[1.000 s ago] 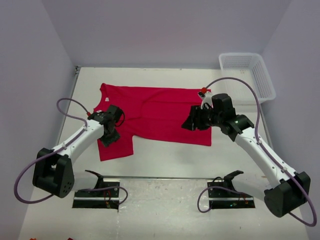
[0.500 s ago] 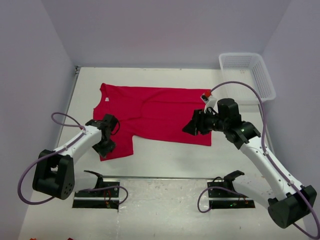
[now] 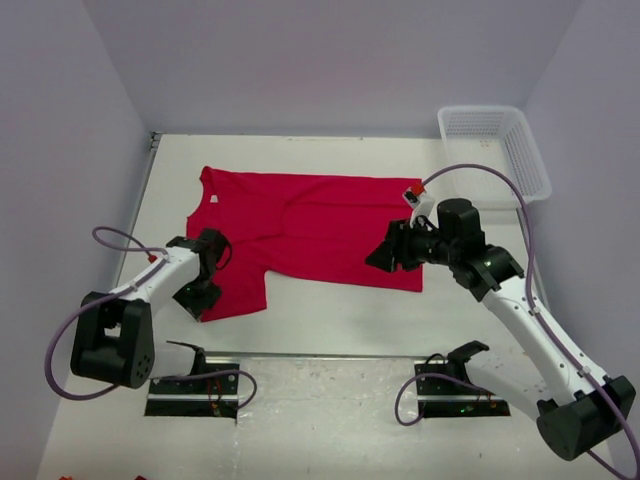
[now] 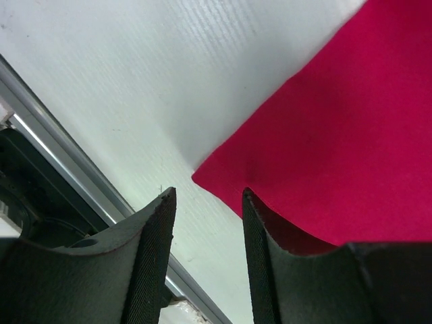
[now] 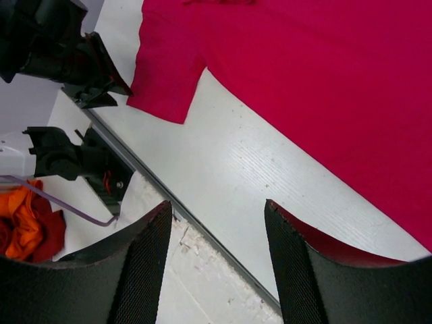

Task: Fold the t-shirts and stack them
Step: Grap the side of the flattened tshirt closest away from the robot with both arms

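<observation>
Red shirt [image 3: 310, 225] lies flat on the desk [image 3: 330, 315], unfolded as before. Your left claw [image 3: 195, 298] has slid off the sleeve to its near corner, jaws parted around that corner and gripping nothing. Your right claw [image 3: 375, 258] has barely shifted and hangs wide open over the hem, so neither claw holds the shirt.

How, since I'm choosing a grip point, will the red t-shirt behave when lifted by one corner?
Probably floppy: the t-shirt lies flat with soft creases, so it should drape from a pinch. Likely light, being thin cloth. Pushed, the corner by the left gripper would probably bunch rather than slide whole.
</observation>
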Controlling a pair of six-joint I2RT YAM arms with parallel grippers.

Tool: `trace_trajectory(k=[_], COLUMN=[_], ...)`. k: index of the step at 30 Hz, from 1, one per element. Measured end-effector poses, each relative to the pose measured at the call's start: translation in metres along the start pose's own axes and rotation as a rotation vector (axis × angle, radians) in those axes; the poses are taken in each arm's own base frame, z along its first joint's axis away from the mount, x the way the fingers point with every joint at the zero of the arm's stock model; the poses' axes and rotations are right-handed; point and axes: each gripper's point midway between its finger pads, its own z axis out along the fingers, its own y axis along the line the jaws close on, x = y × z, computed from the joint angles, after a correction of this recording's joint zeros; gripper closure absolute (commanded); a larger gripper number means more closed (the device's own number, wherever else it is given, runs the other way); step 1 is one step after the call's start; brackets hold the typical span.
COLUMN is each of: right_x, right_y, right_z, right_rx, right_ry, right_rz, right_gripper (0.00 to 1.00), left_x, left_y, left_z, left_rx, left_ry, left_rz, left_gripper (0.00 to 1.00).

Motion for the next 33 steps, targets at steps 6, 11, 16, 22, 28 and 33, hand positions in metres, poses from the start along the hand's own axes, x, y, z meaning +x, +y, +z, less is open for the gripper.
trace_trajectory(k=[6, 11, 16, 22, 28, 33], right_x=[-0.001, -0.001, -0.002, -0.002, -0.002, -0.003], right_y=[0.005, 0.007, 0.009, 0.009, 0.009, 0.009], right_z=[-0.004, -0.006, -0.008, -0.009, -0.009, -0.01], right_rx=[-0.018, -0.023, -0.025, -0.025, -0.02, -0.019], right_ry=[-0.011, -0.016, -0.024, -0.027, -0.028, -0.029], right_rz=[-0.004, -0.006, -0.007, -0.002, 0.003, 0.004], right_gripper=[0.41, 0.41, 0.41, 0.41, 0.41, 0.41], left_x=[0.005, 0.004, 0.003, 0.004, 0.004, 0.005], left_y=[0.009, 0.009, 0.005, 0.002, 0.003, 0.004], left_z=[0.013, 0.015, 0.016, 0.017, 0.018, 0.02], left_rx=[-0.103, -0.136, -0.135, -0.108, -0.046, 0.022], left_ry=[0.025, 0.031, 0.041, 0.065, 0.049, 0.019], left_rz=[0.043, 0.08, 0.134, 0.2, 0.245, 0.242], left_gripper=[0.54, 0.56, 0.6, 0.59, 0.56, 0.6])
